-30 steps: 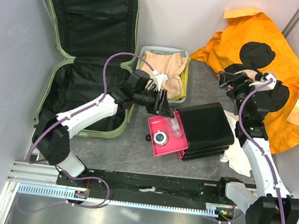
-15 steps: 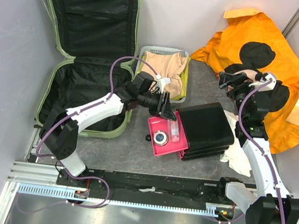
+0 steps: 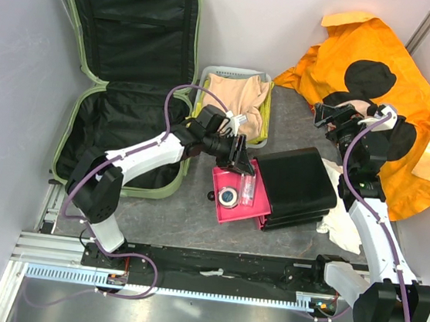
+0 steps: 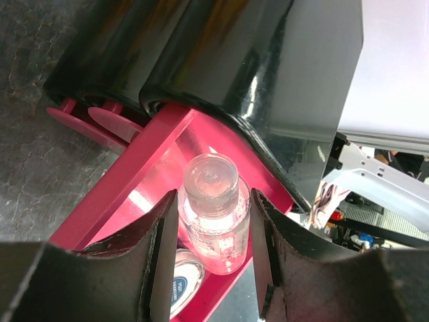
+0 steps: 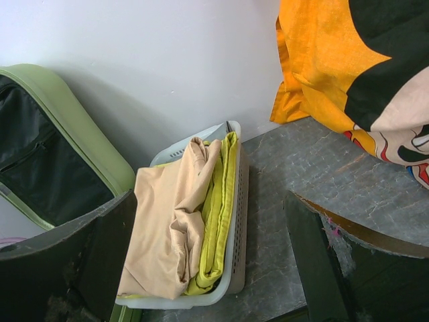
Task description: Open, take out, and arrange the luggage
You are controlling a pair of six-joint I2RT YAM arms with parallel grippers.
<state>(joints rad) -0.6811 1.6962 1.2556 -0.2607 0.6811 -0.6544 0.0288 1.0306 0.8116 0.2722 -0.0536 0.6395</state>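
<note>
Leftward nothing has shifted, since the luggage [image 3: 128, 34] lies as in the earlier frame, but the left arm's elbow has swung right and forward, over the shell's near edge. The luggage lies at the far left of the counter [image 3: 187, 204], fully open, its long axis running near to far. Its lid is tipped up toward the back wall and the black lining of both halves is bare. Just right of its hinge line stands the white basket [image 3: 236, 73] of folded cloth. Nearer and further right, the pink drawer [image 3: 239, 218] projects from the black box [image 3: 298, 182]. The left gripper [image 3: 239, 157] hangs over the drawer's far end, so the luggage lies behind it and to its left. Its jaws are about half closed on the clear bottle [image 4: 214, 235], and its fingers [image 4: 164, 235] appear to press both flanks. The bottle's cap points back toward the wrist, and its body reaches into the drawer beside a round tin [image 3: 228, 198]. The left arm is clearly the nearer to the luggage. The right gripper [image 3: 333, 112] is raised by the orange cloth [image 3: 383, 48] at the far right, well apart from the shell, its jaws spread wide and empty.
</note>
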